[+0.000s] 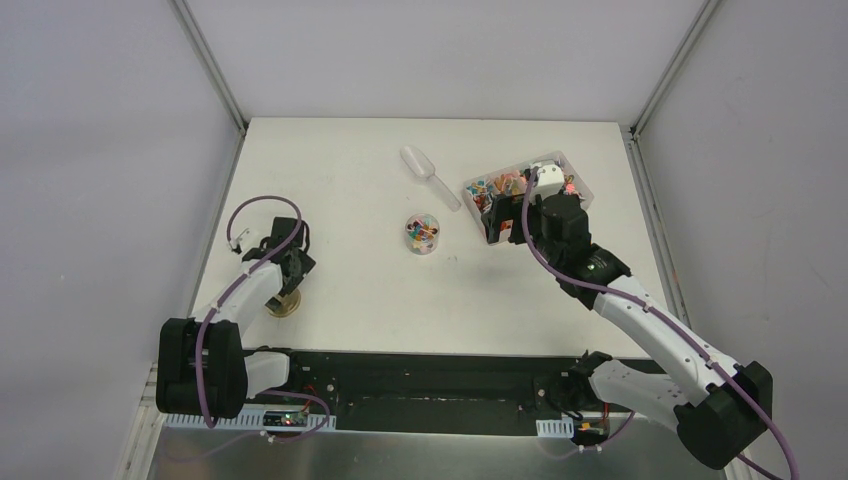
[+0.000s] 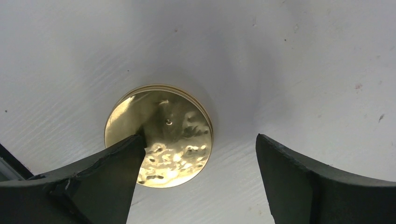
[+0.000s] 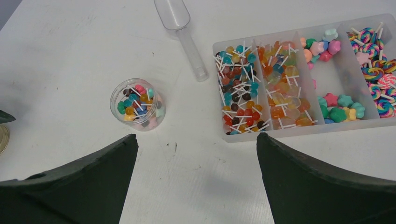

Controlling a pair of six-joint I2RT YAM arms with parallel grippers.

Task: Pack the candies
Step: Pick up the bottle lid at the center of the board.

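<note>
Small multicoloured candies on white sticks fill a clear round jar [image 3: 137, 103] [image 1: 422, 234] that stands open at mid-table. More candies [image 3: 240, 86] lie in the compartments of a clear tray [image 3: 299, 132] [image 1: 575, 170] to the jar's right. My right gripper [image 3: 196, 136] [image 1: 494, 226] hangs open high over the tray's near left part, holding nothing. My left gripper [image 2: 200, 138] [image 1: 288, 280] is open above a round gold lid [image 2: 168, 130] [image 1: 283, 305] lying flat at the left. The left finger [image 2: 107, 177] covers the lid's lower left edge; the right finger stands apart from it.
A clear plastic scoop [image 3: 180, 28] [image 1: 428, 176] lies on the table behind the jar, beside the tray's left end. The lid's edge [image 3: 2, 138] shows at the far left of the right wrist view. Grey walls close in the white table [image 1: 350, 180].
</note>
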